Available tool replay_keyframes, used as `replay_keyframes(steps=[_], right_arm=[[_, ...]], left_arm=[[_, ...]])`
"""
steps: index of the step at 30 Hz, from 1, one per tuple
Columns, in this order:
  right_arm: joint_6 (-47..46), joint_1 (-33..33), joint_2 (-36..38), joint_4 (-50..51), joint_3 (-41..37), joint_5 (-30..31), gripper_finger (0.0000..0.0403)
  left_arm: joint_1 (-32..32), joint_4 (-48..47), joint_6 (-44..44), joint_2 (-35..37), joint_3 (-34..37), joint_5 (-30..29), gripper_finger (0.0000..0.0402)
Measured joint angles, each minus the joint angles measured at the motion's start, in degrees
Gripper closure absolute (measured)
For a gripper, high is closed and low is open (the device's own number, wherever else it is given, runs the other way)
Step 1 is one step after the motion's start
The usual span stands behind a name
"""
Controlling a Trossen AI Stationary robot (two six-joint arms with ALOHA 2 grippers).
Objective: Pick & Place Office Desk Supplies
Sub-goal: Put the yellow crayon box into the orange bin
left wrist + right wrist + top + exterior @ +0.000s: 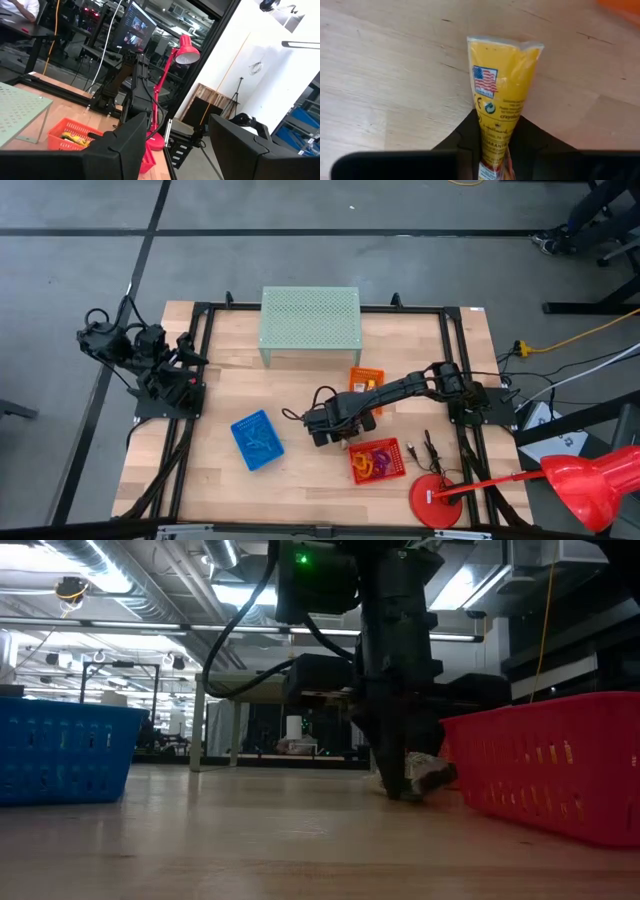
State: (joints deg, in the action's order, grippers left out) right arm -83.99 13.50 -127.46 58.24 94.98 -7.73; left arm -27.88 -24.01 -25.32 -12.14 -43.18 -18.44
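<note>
A small yellow crayon packet (502,85) with printed text and a flag mark lies on the wooden table (300,480) near its middle. My right gripper (340,442) stands over it, pointing down, shut on it, between the blue basket (257,440) and the red basket (377,461). In the low view the gripper (405,788) reaches down to the tabletop just left of the red basket (550,775), and a bit of the packet (432,772) shows beside it. My left gripper (175,150) waits raised at the table's left edge, open and with nothing in it. My right gripper pinches the yellow packet at one end (494,131) between its two fingers (462,137), coming from above with the fingers pointing down. The packet stretches away from the fingers, low over the wood. Whether its free end (505,47) rests on the table I cannot tell.
An orange basket (366,380) sits just beyond the right gripper. The pale green perforated stand (310,320) is at the far edge. A red desk lamp stands with its round base (436,502) at the near right corner. The red basket holds coloured loops (372,463).
</note>
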Motion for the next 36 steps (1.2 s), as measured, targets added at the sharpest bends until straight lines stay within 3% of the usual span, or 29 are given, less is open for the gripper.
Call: replay_keyframes(steps=[8,15,22,27,32,36], right_arm=[[0.50,0.00,-0.57,-0.66,2.80,-0.53,0.0312],[1.07,-0.47,-0.46,-1.25,11.58,6.73,0.0337],[4.51,-2.10,-0.35,1.03,20.59,11.83,0.0329],[7.36,-4.04,-0.28,12.70,27.86,17.13,0.0326],[8.79,-6.39,-0.17,30.76,33.80,21.42,0.0331],[12.36,-8.16,1.69,31.82,33.64,22.55,0.0323]], left_arm=[[0.00,0.00,0.00,0.00,0.00,-0.10,0.0194],[0.00,-0.02,0.02,0.00,-0.02,-0.12,0.0194],[0.00,-0.02,-0.02,0.00,-0.02,-0.13,0.0194],[0.00,-0.02,-0.02,0.00,-0.04,-0.07,0.0194],[0.00,-0.04,-0.02,0.00,-0.04,-0.04,0.0194],[0.00,-0.08,-0.02,0.00,-0.04,-0.02,0.0194]])
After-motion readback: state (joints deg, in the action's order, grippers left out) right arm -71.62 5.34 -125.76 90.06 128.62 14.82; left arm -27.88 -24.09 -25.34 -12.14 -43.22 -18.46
